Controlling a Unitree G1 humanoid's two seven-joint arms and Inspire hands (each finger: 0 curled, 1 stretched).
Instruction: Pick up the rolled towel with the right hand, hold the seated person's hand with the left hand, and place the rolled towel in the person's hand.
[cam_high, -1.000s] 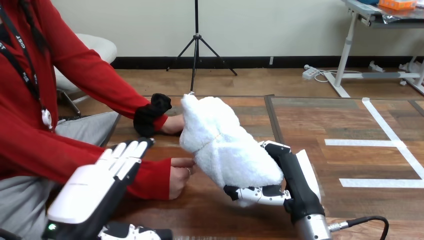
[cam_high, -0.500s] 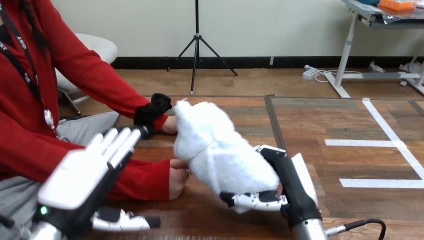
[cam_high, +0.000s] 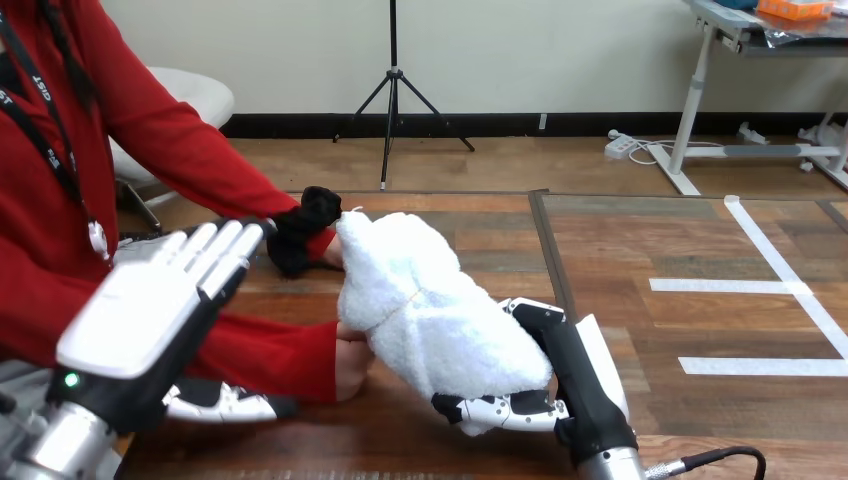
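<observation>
Towel (cam_high: 430, 310) is grasped by right hand (cam_high: 565, 375), long axis pointing toward table (cam_high: 480, 215) left edge, just beside person's near hand (cam_high: 352, 366); left hand (cam_high: 140, 310) hovers, fingers straight, empty.

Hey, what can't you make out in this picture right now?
Person's nearer hand, head view: the towel covers its fingers, so open or closed is unclear.
Right hand, head view: its fingers are behind the towel; thumb and palm show.
Left hand, head view: its palm faces away, hidden by its own back.
</observation>
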